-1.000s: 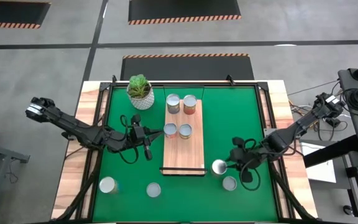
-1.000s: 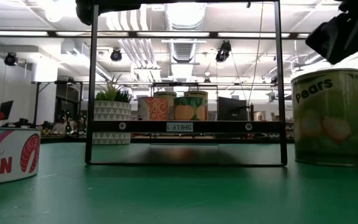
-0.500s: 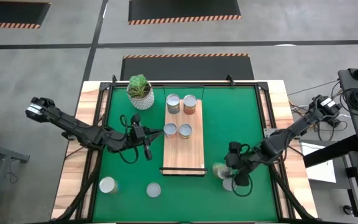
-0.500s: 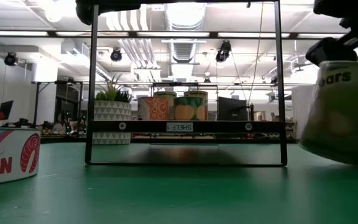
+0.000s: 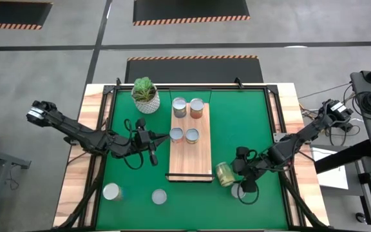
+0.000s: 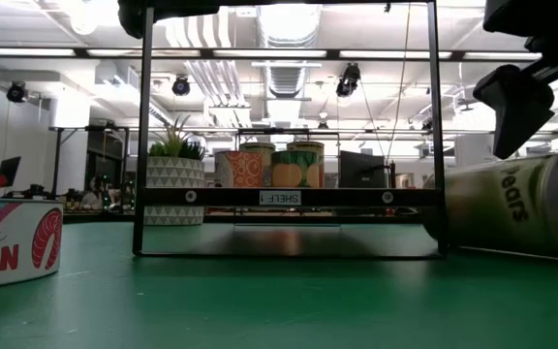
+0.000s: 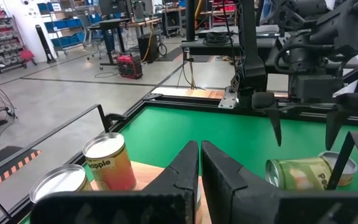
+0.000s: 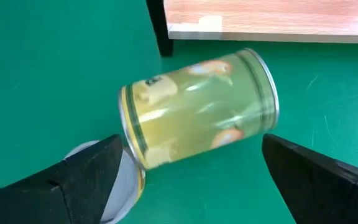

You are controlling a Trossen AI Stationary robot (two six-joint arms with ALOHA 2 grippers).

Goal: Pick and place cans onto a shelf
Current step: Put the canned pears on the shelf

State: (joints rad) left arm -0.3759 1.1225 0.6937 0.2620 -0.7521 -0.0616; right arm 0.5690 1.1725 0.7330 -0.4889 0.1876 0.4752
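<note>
The green-labelled pears can [image 5: 224, 174] lies on its side on the green mat, by the near right corner of the wooden shelf [image 5: 190, 158]. It also shows in the low view [image 6: 516, 204] and the right wrist view [image 8: 197, 115]. My right gripper [image 5: 239, 173] is open wide just right of the can, one finger at either end of it [image 8: 191, 180]. Another can [image 5: 238, 191] stands under it, partly hidden. Several cans [image 5: 180, 107] stand upright on the shelf. My left gripper [image 5: 154, 154] is shut and empty, left of the shelf. My right gripper's one finger [image 8: 92, 171] stands right at the rim of the lying can's end [image 8: 129, 146], coming slanting down from the table's right. I cannot tell whether it touches. The can rests with its side on the mat.
Two more cans [image 5: 111, 191] [image 5: 159, 196] stand near the mat's near left corner; the salmon one shows in the low view [image 6: 8, 242]. A white pot with a plant [image 5: 145, 94] stands at the far left of the shelf. The shelf's black frame [image 6: 289, 197] stands on thin legs.
My right gripper has gone down onto the pears can. The can stood upright and has tipped over; it now lies on its side, a little closer to the shelf's corner.
</note>
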